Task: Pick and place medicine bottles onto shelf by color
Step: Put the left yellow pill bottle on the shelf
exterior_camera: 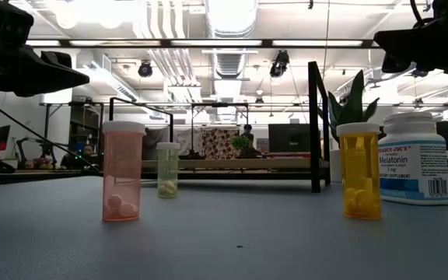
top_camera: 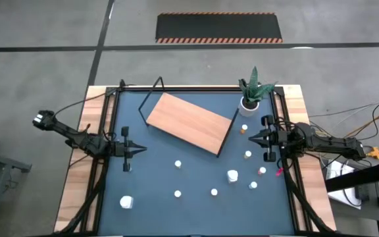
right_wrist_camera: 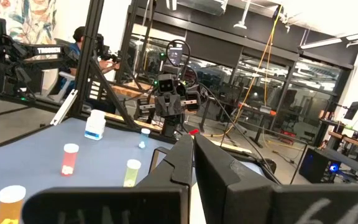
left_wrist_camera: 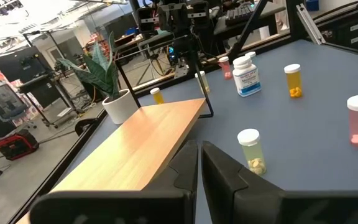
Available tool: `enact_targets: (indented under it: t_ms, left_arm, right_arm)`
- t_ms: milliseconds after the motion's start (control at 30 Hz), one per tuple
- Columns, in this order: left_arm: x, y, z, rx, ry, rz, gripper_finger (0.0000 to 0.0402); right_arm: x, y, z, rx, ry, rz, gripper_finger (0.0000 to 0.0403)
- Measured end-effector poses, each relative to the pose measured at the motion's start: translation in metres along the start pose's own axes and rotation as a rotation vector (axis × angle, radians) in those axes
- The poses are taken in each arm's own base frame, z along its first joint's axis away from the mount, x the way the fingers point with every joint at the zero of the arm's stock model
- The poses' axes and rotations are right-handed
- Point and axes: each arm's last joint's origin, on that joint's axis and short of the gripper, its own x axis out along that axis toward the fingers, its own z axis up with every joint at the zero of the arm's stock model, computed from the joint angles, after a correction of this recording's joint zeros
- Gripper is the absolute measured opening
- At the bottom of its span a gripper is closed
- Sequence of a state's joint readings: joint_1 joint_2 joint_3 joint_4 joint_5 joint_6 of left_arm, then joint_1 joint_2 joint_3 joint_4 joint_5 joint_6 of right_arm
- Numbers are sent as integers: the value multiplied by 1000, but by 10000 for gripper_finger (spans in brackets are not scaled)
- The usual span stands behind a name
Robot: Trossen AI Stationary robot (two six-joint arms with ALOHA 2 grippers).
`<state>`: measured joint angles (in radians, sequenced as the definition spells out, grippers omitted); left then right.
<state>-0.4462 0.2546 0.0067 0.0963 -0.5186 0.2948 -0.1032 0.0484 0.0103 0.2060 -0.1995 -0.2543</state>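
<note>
The shelf [top_camera: 189,122], a light-brown board in a thin black frame, stands at the table's far middle, turned at an angle. Small medicine bottles stand upright and scattered on the blue tabletop near and right of it: a yellowish one [left_wrist_camera: 250,149], a pink one [exterior_camera: 123,171], an orange one [exterior_camera: 360,171], a big white one [exterior_camera: 414,159]. A second big white bottle [top_camera: 126,201] stands near-left. My left gripper [top_camera: 142,149] hovers shut at the left edge, pointing right. My right gripper [top_camera: 252,137] hovers shut at the right edge, pointing left. Neither touches anything.
A white pot with a green plant [top_camera: 250,99] stands at the far right, beside the shelf's corner. Wooden side rails and black frame bars [top_camera: 104,151] line the table. Bare blue tabletop [top_camera: 150,184] lies between the left gripper and the bottles.
</note>
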Motion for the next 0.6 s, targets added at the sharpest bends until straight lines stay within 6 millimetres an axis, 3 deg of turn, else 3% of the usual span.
enact_targets:
  t_ms: [600]
  left_arm:
    - [0,0,0,0,2,6,3]
  right_arm:
    - [0,0,0,0,0,0,9]
